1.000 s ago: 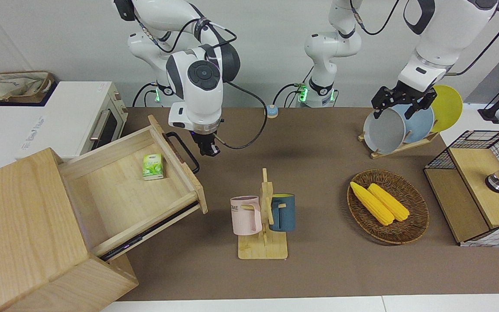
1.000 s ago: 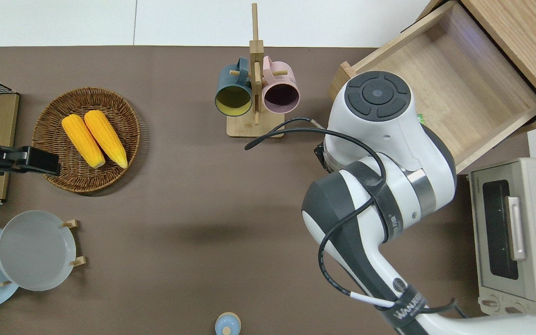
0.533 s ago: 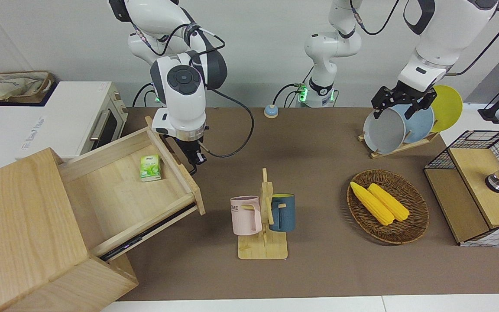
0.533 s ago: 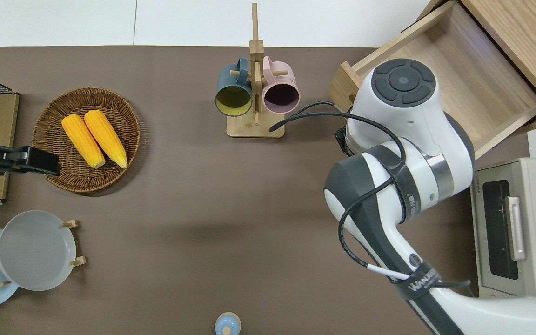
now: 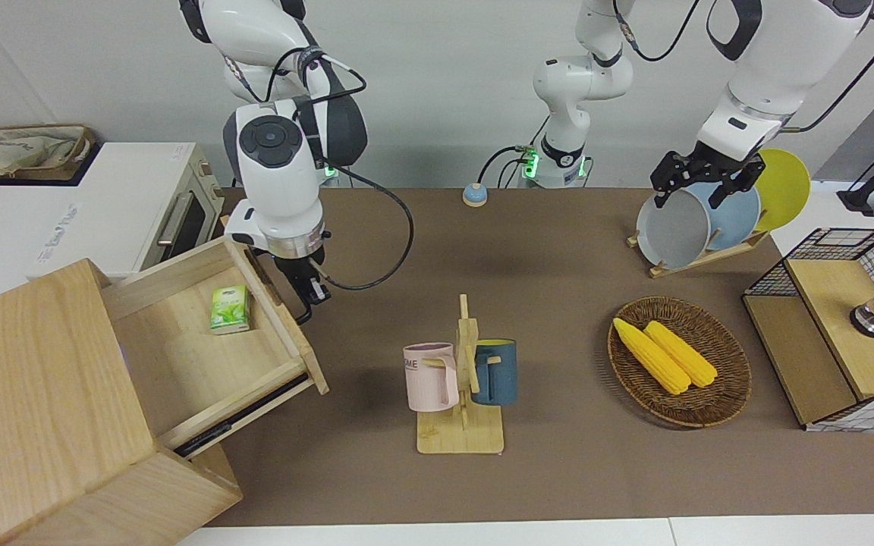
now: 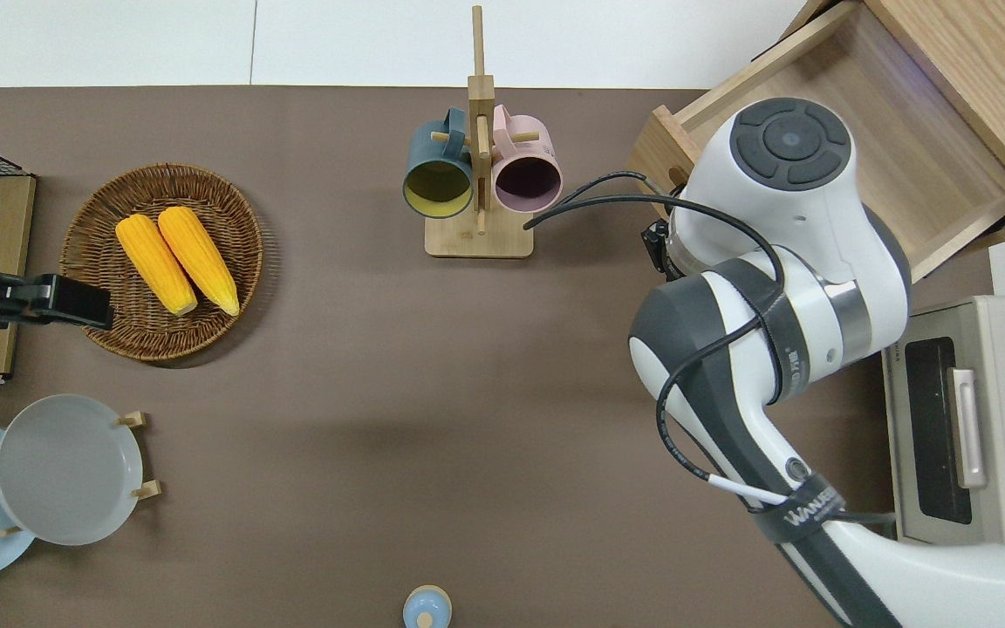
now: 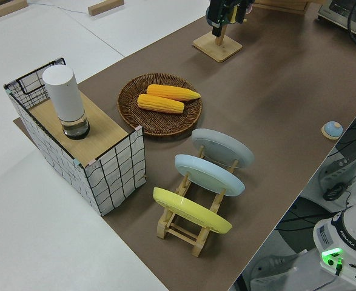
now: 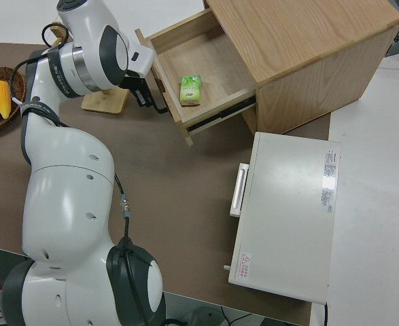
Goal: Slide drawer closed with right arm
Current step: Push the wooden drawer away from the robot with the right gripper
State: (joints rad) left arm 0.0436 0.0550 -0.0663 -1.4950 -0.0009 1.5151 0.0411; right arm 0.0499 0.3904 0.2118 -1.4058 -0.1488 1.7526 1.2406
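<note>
The light-wood drawer (image 5: pixel 194 356) stands partly open from the pale wooden cabinet (image 5: pixel 35 394) at the right arm's end of the table. A small green packet (image 5: pixel 228 309) lies in it. My right gripper (image 5: pixel 311 293) is shut and rests against the black loop handle (image 5: pixel 290 292) on the drawer front. The right side view shows the same: the gripper (image 8: pixel 143 92) at the handle (image 8: pixel 160 103), the packet (image 8: pixel 190 89) in the drawer (image 8: pixel 206 58). In the overhead view the arm hides the handle and much of the drawer (image 6: pixel 930 157). My left gripper (image 5: pixel 691 193) is open and parked.
A mug rack (image 5: pixel 460 379) with a pink and a blue mug stands beside the drawer front. A white toaster oven (image 5: pixel 179 212) is nearer to the robots than the cabinet. A corn basket (image 5: pixel 680 360), plate rack (image 5: pixel 702 220) and wire-mesh box (image 5: pixel 839 334) stand toward the left arm's end.
My right gripper has moved toward the cabinet against the drawer front, and the drawer with the green packet has slid partway in. The left arm has not moved.
</note>
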